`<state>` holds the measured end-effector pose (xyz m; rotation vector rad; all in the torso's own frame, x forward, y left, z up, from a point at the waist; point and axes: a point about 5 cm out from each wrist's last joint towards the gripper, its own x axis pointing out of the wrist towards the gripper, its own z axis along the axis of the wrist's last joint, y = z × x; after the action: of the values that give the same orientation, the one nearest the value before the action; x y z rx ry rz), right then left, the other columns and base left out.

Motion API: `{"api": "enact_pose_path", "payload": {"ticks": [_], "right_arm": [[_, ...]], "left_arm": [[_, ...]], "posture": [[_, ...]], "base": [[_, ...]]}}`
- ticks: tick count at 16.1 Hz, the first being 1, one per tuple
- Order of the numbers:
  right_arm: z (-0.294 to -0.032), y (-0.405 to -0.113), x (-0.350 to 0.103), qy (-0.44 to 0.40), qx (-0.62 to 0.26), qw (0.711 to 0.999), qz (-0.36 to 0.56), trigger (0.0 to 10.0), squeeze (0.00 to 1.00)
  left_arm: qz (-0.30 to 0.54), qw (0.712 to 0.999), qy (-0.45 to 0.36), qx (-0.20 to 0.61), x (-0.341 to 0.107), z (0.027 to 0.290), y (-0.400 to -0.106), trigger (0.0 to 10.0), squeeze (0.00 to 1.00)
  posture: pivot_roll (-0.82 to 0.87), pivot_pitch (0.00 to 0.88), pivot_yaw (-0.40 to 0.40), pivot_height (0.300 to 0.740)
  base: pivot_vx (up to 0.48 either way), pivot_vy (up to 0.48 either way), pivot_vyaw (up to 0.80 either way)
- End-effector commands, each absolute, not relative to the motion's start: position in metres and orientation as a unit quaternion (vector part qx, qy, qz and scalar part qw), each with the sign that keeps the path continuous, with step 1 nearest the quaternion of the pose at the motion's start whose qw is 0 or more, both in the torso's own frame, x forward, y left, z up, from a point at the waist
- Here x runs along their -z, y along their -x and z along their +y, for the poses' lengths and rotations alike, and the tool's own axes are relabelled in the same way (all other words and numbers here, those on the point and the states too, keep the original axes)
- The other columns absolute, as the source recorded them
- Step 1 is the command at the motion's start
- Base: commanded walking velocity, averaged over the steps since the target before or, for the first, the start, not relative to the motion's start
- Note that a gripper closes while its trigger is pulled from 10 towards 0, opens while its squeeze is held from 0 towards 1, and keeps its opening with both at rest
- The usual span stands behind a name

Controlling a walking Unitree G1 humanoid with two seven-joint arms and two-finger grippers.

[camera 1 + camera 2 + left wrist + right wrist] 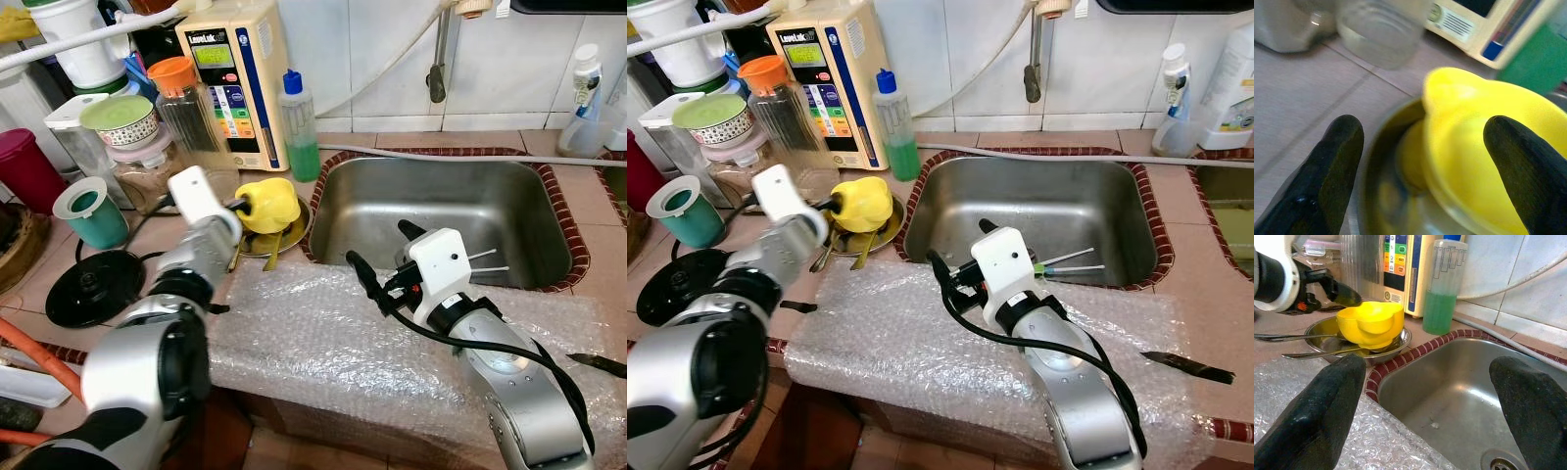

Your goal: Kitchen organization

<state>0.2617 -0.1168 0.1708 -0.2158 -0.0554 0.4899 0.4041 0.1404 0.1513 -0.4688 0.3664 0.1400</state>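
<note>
Yellow cup (266, 203): we find it sitting upright, somewhat tilted, in a shallow metal bowl (294, 235) on the counter, just left of the sink (446, 211). The right wrist view shows the mouth turned up toward the left gripper.

Left gripper (1425, 161): fingers spread apart, holding nothing. One finger (1334, 161) sits outside the bowl rim, the other (1528, 171) over the far side of the cup. We cannot tell whether either touches.

Right gripper (1425, 406): fingers wide apart and empty, poised over the bubble wrap (323, 343) at the near left corner of the sink.

Utensils: handles (1283, 338) project from the bowl toward the robot.

Head views add: a black lid (93, 286), a teal cup (90, 211), an orange-capped jar (186, 108) and a cream appliance (240, 78) behind the bowl; white sticks (1068, 262) inside the sink.

Right wrist view adds: the green liquid bottle (1444, 286) standing upright beside the bowl, and the sink drain (1503, 464).
</note>
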Motion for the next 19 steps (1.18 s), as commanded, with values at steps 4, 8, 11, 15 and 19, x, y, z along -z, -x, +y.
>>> {"api": "enact_pose_path", "payload": {"ticks": [4, 8, 11, 15, 19], "right_arm": [[-0.115, -0.262, -0.176, 0.106, -0.246, 0.963, -0.039, 10.0, 0.0], [-0.115, -0.259, -0.175, 0.106, -0.245, 0.963, -0.035, 10.0, 0.0], [-0.117, -0.259, -0.175, 0.107, -0.244, 0.963, -0.033, 10.0, 0.0], [-0.118, -0.26, -0.175, 0.108, -0.243, 0.963, -0.032, 10.0, 0.0], [-0.118, -0.26, -0.176, 0.108, -0.241, 0.964, -0.033, 10.0, 0.0]], "left_arm": [[0.176, 0.956, 0.227, -0.056, -0.157, 0.135, -0.406, 10.0, 0.0], [0.214, 0.95, 0.221, -0.044, -0.135, 0.132, -0.398, 10.0, 0.0], [0.214, 0.955, 0.201, -0.038, -0.133, 0.132, -0.397, 0.0, 0.0], [0.225, 0.95, 0.211, -0.042, -0.131, 0.134, -0.396, 0.0, 0.0], [0.239, 0.945, 0.211, -0.068, -0.124, 0.148, -0.393, 0.0, 0.0]], "posture": [[-0.18, 0.0, 0.197, 0.74], [-0.18, 0.0, 0.196, 0.74], [-0.18, 0.0, 0.189, 0.74], [-0.18, 0.0, 0.187, 0.74], [-0.17, 0.0, 0.186, 0.74]], "base": [[0.0, 0.0, 0.0], [0.0, 0.0, 0.0], [0.0, 0.0, 0.0], [0.0, 0.0, 0.0], [0.0, 0.0, 0.0]]}}
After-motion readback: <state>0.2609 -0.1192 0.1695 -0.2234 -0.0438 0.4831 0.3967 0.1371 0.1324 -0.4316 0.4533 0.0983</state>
